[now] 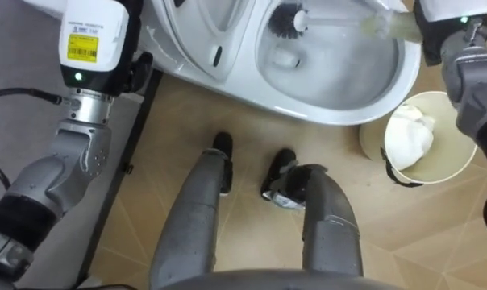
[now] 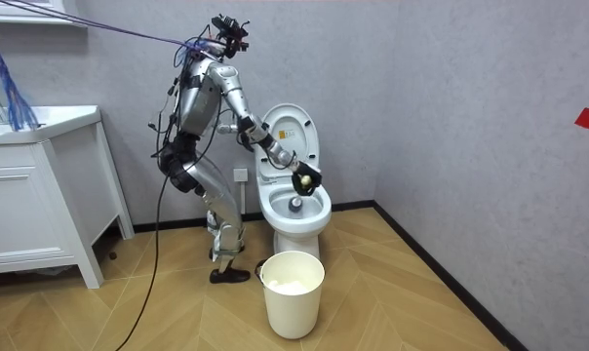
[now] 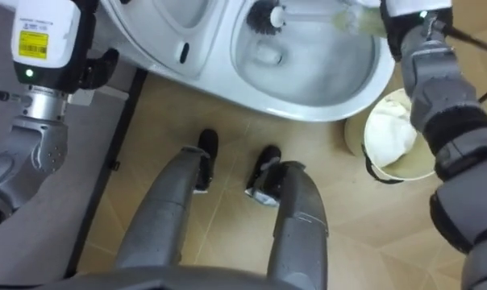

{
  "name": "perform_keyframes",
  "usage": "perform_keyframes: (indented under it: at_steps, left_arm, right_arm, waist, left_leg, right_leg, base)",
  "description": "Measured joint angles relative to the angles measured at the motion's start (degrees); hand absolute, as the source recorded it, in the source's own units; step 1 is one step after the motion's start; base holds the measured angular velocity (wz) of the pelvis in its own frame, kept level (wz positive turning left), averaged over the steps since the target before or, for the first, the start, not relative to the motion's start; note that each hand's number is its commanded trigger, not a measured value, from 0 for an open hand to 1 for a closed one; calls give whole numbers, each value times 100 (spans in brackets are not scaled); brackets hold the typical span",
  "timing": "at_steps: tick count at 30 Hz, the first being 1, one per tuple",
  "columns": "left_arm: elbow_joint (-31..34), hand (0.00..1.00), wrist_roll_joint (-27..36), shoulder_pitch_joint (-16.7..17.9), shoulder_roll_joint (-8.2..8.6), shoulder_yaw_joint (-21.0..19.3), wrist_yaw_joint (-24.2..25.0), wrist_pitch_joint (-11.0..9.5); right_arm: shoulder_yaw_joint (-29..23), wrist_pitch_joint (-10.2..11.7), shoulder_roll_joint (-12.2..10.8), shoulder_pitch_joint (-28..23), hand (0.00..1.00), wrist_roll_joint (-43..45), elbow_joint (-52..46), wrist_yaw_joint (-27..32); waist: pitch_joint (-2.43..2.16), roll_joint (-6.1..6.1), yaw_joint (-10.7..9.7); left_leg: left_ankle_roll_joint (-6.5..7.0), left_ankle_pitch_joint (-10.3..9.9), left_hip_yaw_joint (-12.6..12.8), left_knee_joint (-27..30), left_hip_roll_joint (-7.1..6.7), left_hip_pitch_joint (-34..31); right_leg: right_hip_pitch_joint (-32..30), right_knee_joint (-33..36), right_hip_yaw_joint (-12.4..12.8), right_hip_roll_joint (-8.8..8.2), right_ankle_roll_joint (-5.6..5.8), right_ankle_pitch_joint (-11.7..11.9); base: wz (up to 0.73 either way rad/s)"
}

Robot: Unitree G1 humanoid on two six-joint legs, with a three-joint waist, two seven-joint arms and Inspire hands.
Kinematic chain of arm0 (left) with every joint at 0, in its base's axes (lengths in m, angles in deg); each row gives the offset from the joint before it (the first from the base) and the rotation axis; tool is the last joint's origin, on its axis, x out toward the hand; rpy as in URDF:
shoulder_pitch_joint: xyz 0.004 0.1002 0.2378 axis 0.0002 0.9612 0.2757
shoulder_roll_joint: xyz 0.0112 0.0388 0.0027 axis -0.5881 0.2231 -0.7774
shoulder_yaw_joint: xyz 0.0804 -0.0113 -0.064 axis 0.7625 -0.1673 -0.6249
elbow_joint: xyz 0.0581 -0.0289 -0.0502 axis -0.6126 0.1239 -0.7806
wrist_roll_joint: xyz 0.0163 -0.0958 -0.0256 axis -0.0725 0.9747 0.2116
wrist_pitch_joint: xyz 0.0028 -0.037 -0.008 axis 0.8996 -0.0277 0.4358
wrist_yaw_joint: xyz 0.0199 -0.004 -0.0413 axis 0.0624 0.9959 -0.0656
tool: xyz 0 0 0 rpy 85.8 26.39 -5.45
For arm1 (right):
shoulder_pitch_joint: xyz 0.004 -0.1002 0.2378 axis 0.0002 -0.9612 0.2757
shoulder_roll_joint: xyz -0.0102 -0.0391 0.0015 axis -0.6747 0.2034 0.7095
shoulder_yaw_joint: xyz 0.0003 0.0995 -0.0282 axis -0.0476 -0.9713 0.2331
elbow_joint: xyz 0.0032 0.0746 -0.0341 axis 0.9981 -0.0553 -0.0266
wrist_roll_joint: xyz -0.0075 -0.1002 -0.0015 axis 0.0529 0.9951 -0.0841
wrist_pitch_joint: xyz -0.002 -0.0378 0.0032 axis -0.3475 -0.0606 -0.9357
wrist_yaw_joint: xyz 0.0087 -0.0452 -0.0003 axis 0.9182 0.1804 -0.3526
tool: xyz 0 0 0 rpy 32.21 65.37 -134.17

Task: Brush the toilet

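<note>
The right hand (image 1: 439, 22) is closed round the handle of the brush (image 1: 289, 22), whose dark head sits inside the toilet (image 1: 340, 111) bowl, at the end nearer the raised lid. The left hand (image 1: 90, 40) is left of the toilet, its state impossible to tell. Good scrubbing likely calls for firm contact and sweeps round the whole bowl, with the head kept below the rim.

You're looking at a white toilet (image 1: 340, 97) and a brush (image 1: 289, 22) with black bristles, a clear stem and a pale yellow-green grip. The bin (image 2: 293, 292) is cream, its contents white. The floor (image 2: 392, 292) is tan wood in herringbone, the wall (image 2: 451, 97) grey, the cabinet (image 2: 31, 195) white.
</note>
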Motion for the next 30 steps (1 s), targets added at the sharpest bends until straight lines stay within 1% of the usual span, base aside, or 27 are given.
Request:
perform_keyframes:
  at_steps: [1,2,3,4,5,6,7,8,9,10,12,13,15,17,18,20,21,22,23,24,25,26,27,28,30]
  left_arm:
    - [0,0,-1,4,23,69,54,6]
    - [2,0,0,3,55,99,91,4]
    - [-8,0,3,30,154,131,161,4]
    - [0,0,3,134,214,142,217,4]
    - [3,0,25,221,229,148,322,1]
    - [7,0,33,250,237,148,383,1]
    - [28,0,25,290,265,185,437,11]
    - [42,0,25,296,269,223,448,11]
    - [53,0,27,294,291,275,458,-22]
    - [48,0,28,280,358,276,462,-76]
    - [42,0,33,289,436,274,419,-137]
    - [-4,0,49,320,436,277,382,-194]
    - [-74,0,209,353,436,282,383,-281]
    - [-93,0,256,347,435,281,380,-336]
    - [-95,0,257,332,426,280,380,-362]
    - [-105,0,241,292,400,280,379,-408]
    - [-128,0,247,253,372,280,369,-467]
    - [-129,0,250,185,300,280,341,-522]
    - [-129,0,249,151,261,280,337,-545]
    - [-119,0,238,96,189,280,327,-603]
    - [-72,0,241,55,129,280,321,-638]
    - [-47,0,238,42,120,280,322,-638]
    - [-13,0,220,16,120,280,324,-635]
    - [-3,0,203,-9,119,280,327,-638]
    - [14,0,179,-22,117,277,358,-632]
  right_arm:
    - [70,-84,-30,-140,100,16,-30,-133]
    - [86,-140,-29,-227,100,50,-34,-182]
    - [67,-286,-27,-409,100,88,-33,-282]
    - [-13,-377,-27,-543,100,88,-39,-387]
    - [-41,-471,-29,-678,100,83,-127,-472]
    - [-50,-505,-37,-755,100,83,-183,-499]
    - [-50,-604,-39,-922,100,82,-363,-583]
    - [-50,-656,-40,-1007,100,83,-470,-618]
    - [-51,-753,-42,-1136,100,100,-736,-702]
    - [-53,-822,-48,-1236,100,106,-965,-766]
    - [-73,-898,-46,-1406,100,105,-1272,-851]
    - [-74,-962,-34,-1518,100,112,-1486,-890]
    - [-76,-1010,-40,-1598,100,115,-1591,-950]
    - [-120,-1010,-36,-1580,100,117,-1590,-1030]
    - [-135,-1002,-35,-1507,100,103,-1536,-1059]
    - [-127,-882,-20,-1303,100,5,-1285,-1080]
    - [-114,-736,-18,-1147,100,-133,-1026,-1025]
    - [-109,-559,-15,-948,100,-369,-705,-963]
    - [-98,-466,-17,-841,100,-490,-550,-931]
    - [-53,-260,-19,-650,100,-671,-230,-839]
    - [-60,-57,-32,-465,100,-907,86,-765]
    - [-63,50,-32,-367,100,-1032,249,-738]
    - [-69,235,-30,-162,100,-1220,565,-656]
    - [-115,367,-29,49,100,-1412,875,-555]
    - [-332,457,-32,309,100,-1464,1163,-455]
  waist:
    - [-11,112,63]
    - [-11,183,99]
    - [-42,328,182]
    - [-127,459,211]
    - [-172,554,203]
    - [-183,577,199]
    - [-219,633,169]
    - [-231,651,160]
    - [-241,668,110]
    - [-240,688,56]
    - [-241,693,-22]
    - [-240,690,-71]
    - [-234,682,-114]
    - [-232,678,-103]
    - [-217,654,-90]
    - [-197,617,-83]
    - [-165,558,-62]
    - [-89,441,-20]
    - [-58,391,-8]
    - [-16,303,13]
    - [22,172,28]
    - [26,136,27]
    - [26,81,17]
    - [36,31,-6]
    - [31,-15,-38]
  left_leg:
    - [-5,-11,-34,-33,2,37]
    - [-2,-10,-47,-47,1,65]
    - [9,-5,-57,-77,-1,114]
    - [21,-8,-92,-90,-22,120]
    - [34,6,-101,-140,-38,173]
    - [34,12,-92,-173,-40,214]
    - [50,23,-90,-216,-23,272]
    - [49,23,-83,-239,-12,294]
    - [46,23,-48,-271,26,320]
    - [43,22,-48,-284,71,316]
    - [23,34,-46,-342,125,315]
    - [8,46,-45,-421,134,334]
    - [0,52,-20,-472,132,379]
    - [-4,52,-15,-470,130,394]
    - [-5,51,6,-463,130,408]
    - [-9,57,29,-447,125,424]
    - [-8,60,52,-453,126,437]
    - [-12,65,80,-465,127,472]
    - [-17,69,80,-461,128,475]
    - [-20,72,79,-461,128,470]
    - [-21,75,104,-456,110,473]
    - [-18,76,111,-446,96,464]
    - [-9,82,114,-425,55,437]
    - [8,93,115,-400,10,418]
    - [18,98,117,-380,-40,415]
  right_leg:
    - [72,-75,-49,13,32,19]
    - [123,-106,-78,15,45,28]
    - [198,-165,-101,18,70,45]
    - [219,-207,-119,17,86,60]
    - [272,-248,-118,15,75,79]
    - [304,-266,-106,14,63,86]
    - [363,-327,-120,30,43,103]
    - [383,-354,-117,42,40,108]
    - [408,-395,-112,66,31,114]
    - [431,-467,-115,123,15,145]
    - [464,-592,-120,196,-4,192]
    - [471,-659,-122,217,-11,217]
    - [471,-670,-90,219,-16,219]
    - [471,-666,-75,223,-21,211]
    - [471,-653,-59,217,-23,192]
    - [469,-644,-59,200,-23,175]
    - [469,-630,-56,193,-24,165]
    - [469,-606,-17,192,-30,155]
    - [469,-601,-14,194,-34,150]
    - [455,-590,-15,193,-39,135]
    - [419,-522,15,162,-36,103]
    - [401,-482,15,137,-34,84]
    - [358,-400,20,79,-22,55]
    - [325,-329,36,33,-10,37]
    - [293,-260,100,-3,24,16]
  base:
    - [13]
    - [11]
    - [8]
    - [4]
    - [0]
    - [0]
    - [0]
    - [-4]
    - [-11]
    - [-12]
    - [-9]
    - [-5]
    - [-4]
    - [-5]
    - [0]
    - [2]
    - [0]
    - [-5]
    - [0]
    - [0]
    - [5]
    - [9]
    - [13]
    - [13]
    - [4]
